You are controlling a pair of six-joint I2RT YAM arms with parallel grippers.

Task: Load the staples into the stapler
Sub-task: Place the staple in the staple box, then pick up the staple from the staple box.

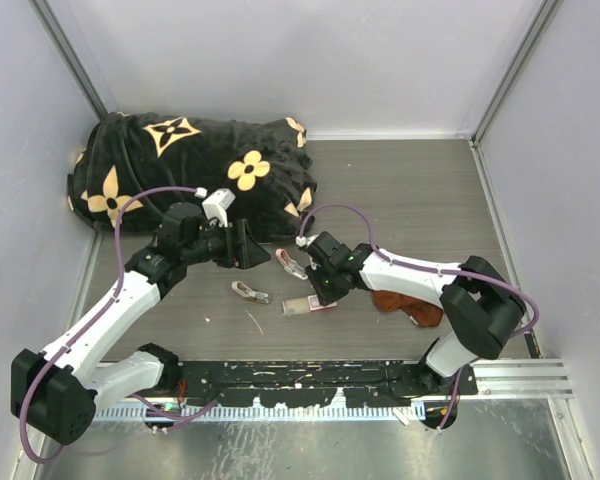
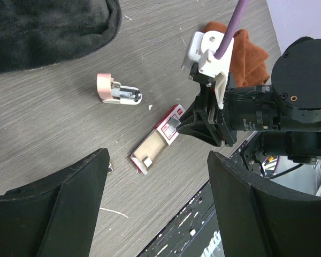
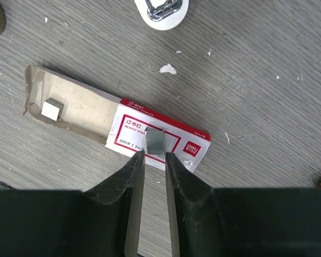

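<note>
1. Nearest to us on the table [image 1: 410,190] lies the flat white box [image 3: 179,140] with the red label. Its tray [image 3: 80,115] is pulled out to one side, and a spare block [image 3: 52,108] of metal rests at the tray's open end. A rust-brown cloth [image 1: 405,305] lies to the right, apart from the box.
2. The right gripper [image 3: 155,155] hangs just over the box and points down. Its jaws stand only narrowly apart. A small block of staples [image 3: 154,142] sits exactly at their tips, over the red label. We cannot tell if the block is pinched or only lies on the box.
3. We judge the step in hand to be taking staples at the box. Loading is not yet begun.
4. A little farther lies the stapler [image 2: 119,93], apart from the box, with its metal inner part facing up. The next move calls for a sure hold on the tiny block. It then needs a lift and a short carry away from us to the stapler, with the block lined up along the metal channel.
5. Farther and to the left, the left gripper [image 1: 255,248] hovers near the stapler. Its jaws are wide apart and hold nothing. We think it could steady the stapler.
</note>
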